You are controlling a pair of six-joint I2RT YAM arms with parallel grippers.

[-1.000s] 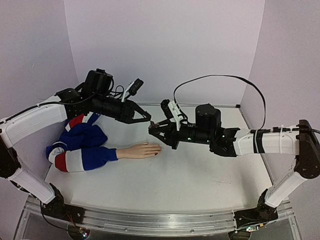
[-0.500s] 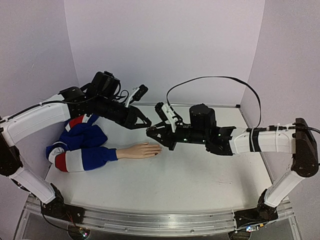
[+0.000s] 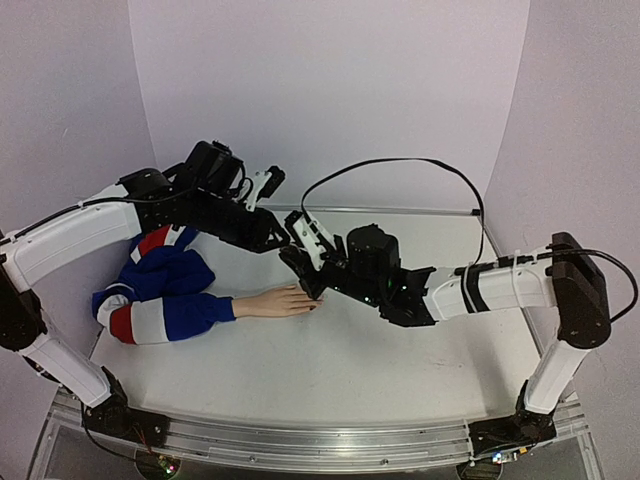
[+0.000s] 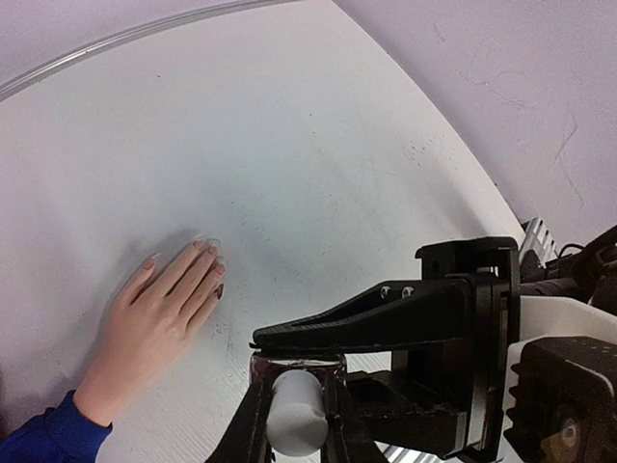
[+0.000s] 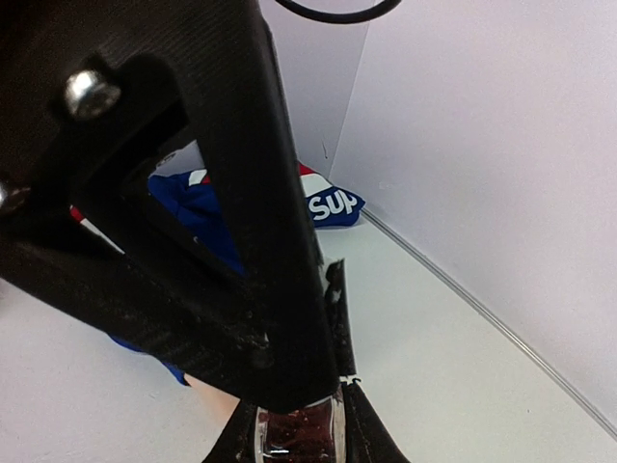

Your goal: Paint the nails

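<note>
Your left gripper [image 3: 278, 240] and right gripper [image 3: 303, 268] meet tip to tip over the white table [image 3: 400, 350], a little left of its middle. Left jaws: drawn in tight on the white cap [image 4: 294, 417], a short plastic cylinder pinched from both sides. Right jaws: likewise pulled together, clamped on the polish bottle [image 5: 294, 430], small clear glass with dark red fluid inside, one finger on each side of the glass. Cap and glass sit in one line; whether the cap is screwed down, cannot tell. The peach-coloured mannequin hand [image 3: 280, 301] lies flat, palm down, at 6 o'clock of the gripper tips in the top view, fingers pointing to 3 o'clock. Its blue, white and red striped sleeve [image 3: 165, 300] is bunched at 9 o'clock. The nails [image 4: 212, 248] are at the fingertips, at 10 o'clock from the cap in the left wrist view, apart from both grippers. The nail on the outermost finger shows dark red; the others look pale.
</note>
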